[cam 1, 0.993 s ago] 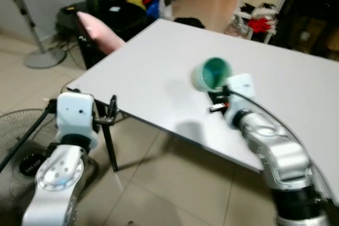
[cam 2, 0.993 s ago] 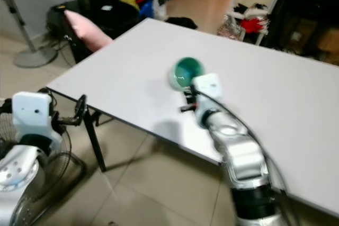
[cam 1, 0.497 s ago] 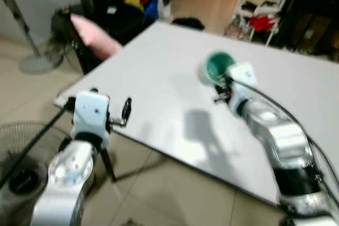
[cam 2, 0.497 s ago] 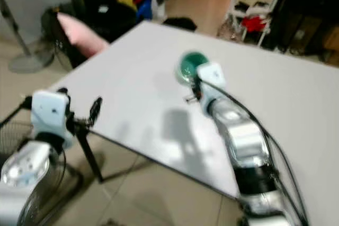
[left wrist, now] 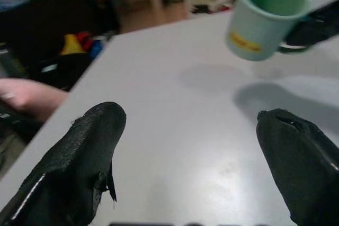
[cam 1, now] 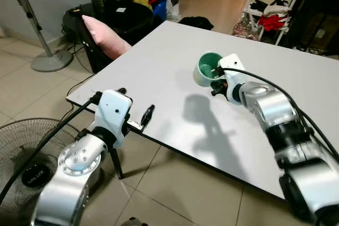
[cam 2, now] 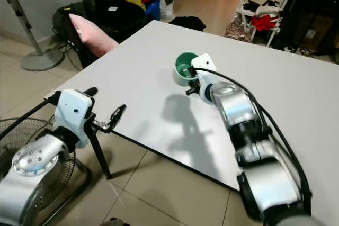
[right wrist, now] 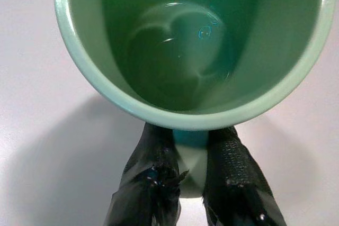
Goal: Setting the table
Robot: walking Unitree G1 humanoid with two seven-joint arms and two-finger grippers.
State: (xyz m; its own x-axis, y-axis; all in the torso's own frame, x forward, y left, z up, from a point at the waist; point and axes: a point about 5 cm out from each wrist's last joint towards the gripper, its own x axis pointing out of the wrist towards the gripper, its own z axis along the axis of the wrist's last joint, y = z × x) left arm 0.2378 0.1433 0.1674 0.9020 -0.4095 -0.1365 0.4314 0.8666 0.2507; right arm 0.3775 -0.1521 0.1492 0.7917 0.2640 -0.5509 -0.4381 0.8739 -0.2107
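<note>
Large white rectangular table (cam 1: 159,67) with thin dark legs on a tiled floor; the tabletop in view is bare. Off its far-left corner a pink cushion (cam 1: 103,29) sits on a dark chair, a standing fan base (cam 1: 48,61) beyond.

Right silver arm reaches over the table middle, right gripper (cam 1: 216,79) clamped on the handle of the pale green ceramic mug (cam 1: 205,68), two black fingers (right wrist: 153,173) pinching it from either side. Mug is held above the table, tilted, mouth facing back toward the robot, its shadow on the tabletop just nearer than it. Not touching the surface, judging by the gap to the shadow.

Left gripper (cam 1: 139,120) hovers at the near table edge, fingers spread apart, holding nothing.

Step in hand looks like placing the mug. To do well: roll the wrist so the base faces down before lowering, descend straight, release only once the base sits flat. The handle-only grip probably lets the mug swing, so go slow.

Mug: glossy mint-green inside and out, looks empty, small yellow label (left wrist: 243,41) on the outer wall, rounded rim.
</note>
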